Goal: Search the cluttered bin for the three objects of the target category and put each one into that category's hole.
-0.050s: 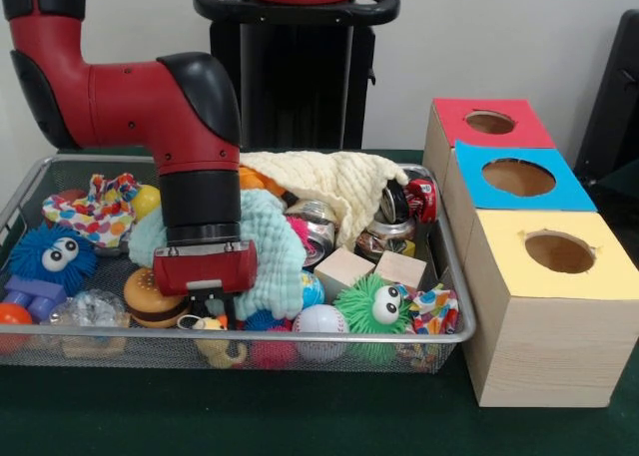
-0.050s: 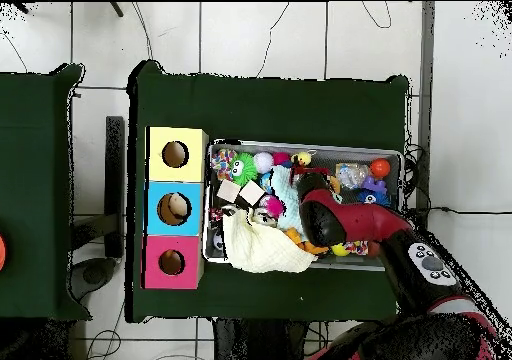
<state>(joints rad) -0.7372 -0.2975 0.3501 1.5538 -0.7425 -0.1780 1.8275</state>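
hand [image 1: 207, 304]: low in bin [image 1: 451, 276], fingers buried among toys, grip unreadable | overhead: arm [image 2: 335, 219] covers hand | only overhead shows something inside blue box [image 2: 174, 209] hole

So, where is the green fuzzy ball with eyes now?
In the front view, the green fuzzy ball lies in the wire bin at its near right corner, between the white ball and a patterned cloth, just in front of two wooden blocks.

red arm [image 1: 190, 127] lowered, claw [image 1: 208, 304] down
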